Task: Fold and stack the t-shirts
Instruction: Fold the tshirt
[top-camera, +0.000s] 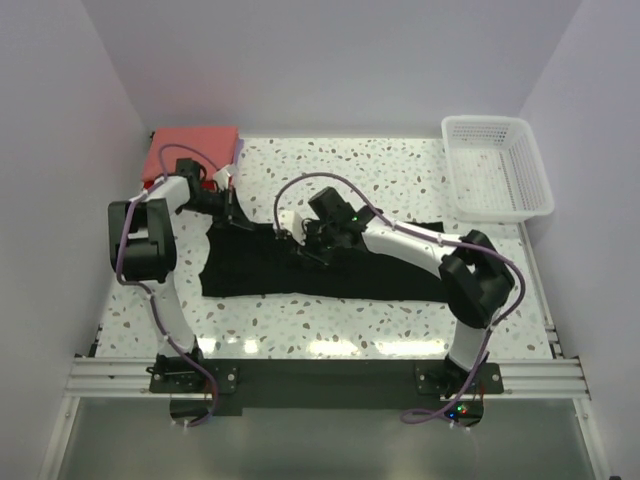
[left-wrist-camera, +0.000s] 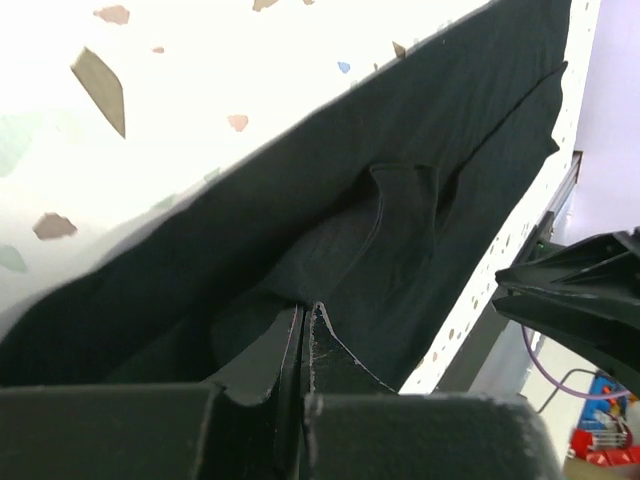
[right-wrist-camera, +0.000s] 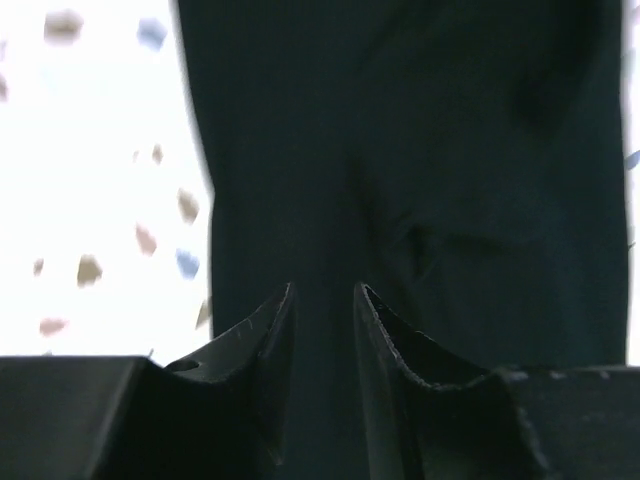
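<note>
Two arms reach over one black t-shirt (top-camera: 300, 272), which lies spread flat across the middle of the speckled table (top-camera: 400, 170), its long edges running left to right. At the shirt's far left edge, the left gripper (left-wrist-camera: 305, 310) has its jaws pressed together on a raised fold of the black cloth. Near the middle of the far edge, the right gripper (right-wrist-camera: 322, 295) holds its jaws a little apart, tips low over the cloth; contact cannot be told. The coral-red t-shirts (top-camera: 190, 150) lie piled at the far left corner. A white basket (top-camera: 497, 170) stands at the far right corner.
</note>
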